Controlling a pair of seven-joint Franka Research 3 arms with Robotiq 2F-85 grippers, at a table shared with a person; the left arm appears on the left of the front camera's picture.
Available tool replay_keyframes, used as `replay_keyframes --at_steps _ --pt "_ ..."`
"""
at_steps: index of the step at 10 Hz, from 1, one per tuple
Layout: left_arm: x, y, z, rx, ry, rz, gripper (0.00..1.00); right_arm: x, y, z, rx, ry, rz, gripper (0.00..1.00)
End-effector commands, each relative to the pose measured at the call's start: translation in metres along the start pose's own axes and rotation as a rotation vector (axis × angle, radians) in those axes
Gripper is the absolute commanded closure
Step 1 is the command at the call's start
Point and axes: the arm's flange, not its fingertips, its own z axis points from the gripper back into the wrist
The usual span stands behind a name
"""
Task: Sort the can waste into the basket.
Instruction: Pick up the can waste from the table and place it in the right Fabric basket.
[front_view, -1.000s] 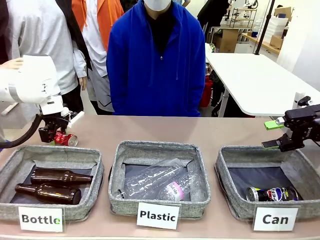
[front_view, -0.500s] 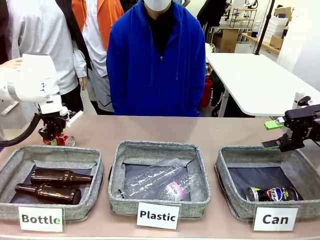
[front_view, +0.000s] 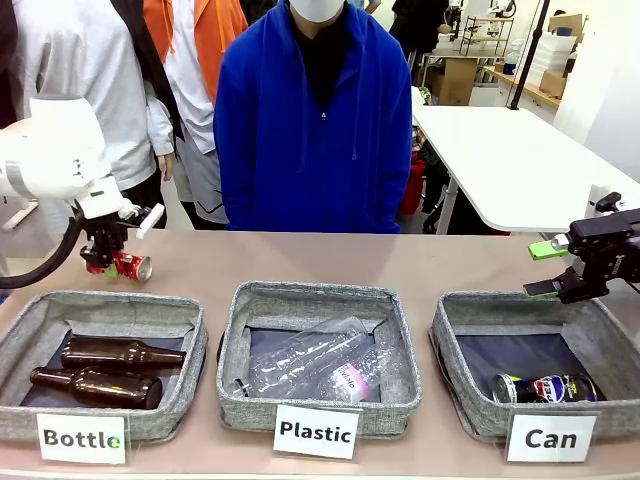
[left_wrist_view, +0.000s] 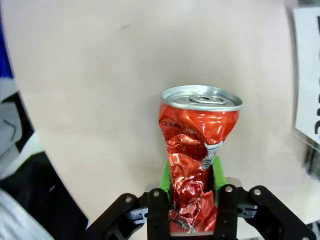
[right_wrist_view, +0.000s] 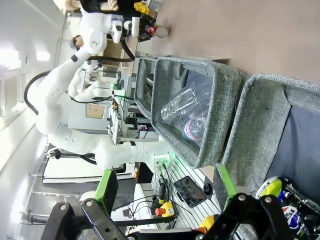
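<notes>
Front view: the left gripper (front_view: 108, 262) is clamped on the red can (front_view: 130, 266), at the far left of the table (front_view: 330, 262), beyond the far rim of the "Bottle" basket (front_view: 100, 312). A second ago the left gripper was still open; it has now closed on the can, which is still close to the tabletop just behind that basket. Left wrist view confirms the grip: the green pads (left_wrist_view: 167, 180) press on both sides of the crushed red can (left_wrist_view: 196, 170), whose silver top points away from the camera over bare tabletop.

At the far right, the right gripper (front_view: 547, 268) hovers above the far rim of the "Can" basket (front_view: 470, 345), jaws spread wide with nothing between them, in the same spot as a second ago. The dark can (front_view: 545, 387) with blue-white markings lies on the dark lining of that basket, near its front right corner, unmoved. In the right wrist view the dark can (right_wrist_view: 280, 197) shows to the right of that gripper's spread fingers.

The "Plastic" basket (front_view: 260, 300) in the middle holds clear plastic bottles (front_view: 320, 368), and two brown glass bottles (front_view: 105, 370) lie in the left basket, all as before. A person in a blue top (front_view: 312, 130) stands at the far side.
</notes>
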Motion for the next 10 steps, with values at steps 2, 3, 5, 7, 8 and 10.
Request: replay_keyframes --at_steps 2,3,5,7,8,10 --pt "-0.014 -0.048 0.079 0.205 -0.189 0.267 1.00 0.001 0.000 0.004 0.000 0.009 0.019 0.00" --pt "-0.017 -0.070 0.105 0.221 -0.317 0.327 1.00 0.001 0.000 0.004 0.000 0.009 0.019 0.00" --pt "-0.015 -0.122 0.136 0.167 -0.506 0.348 0.83 0.001 0.000 0.004 0.000 0.009 0.019 0.00" --pt "-0.010 -0.177 0.149 0.054 -0.662 0.291 0.83 0.001 0.000 0.004 0.000 0.009 0.019 0.00" --pt "-0.009 -0.197 0.147 0.034 -0.670 0.253 0.83 0.001 0.000 0.004 0.000 0.009 0.019 0.00" --pt "-0.024 -0.201 0.139 0.078 -0.661 0.285 0.83 0.001 0.000 0.004 0.000 0.009 0.019 0.00"
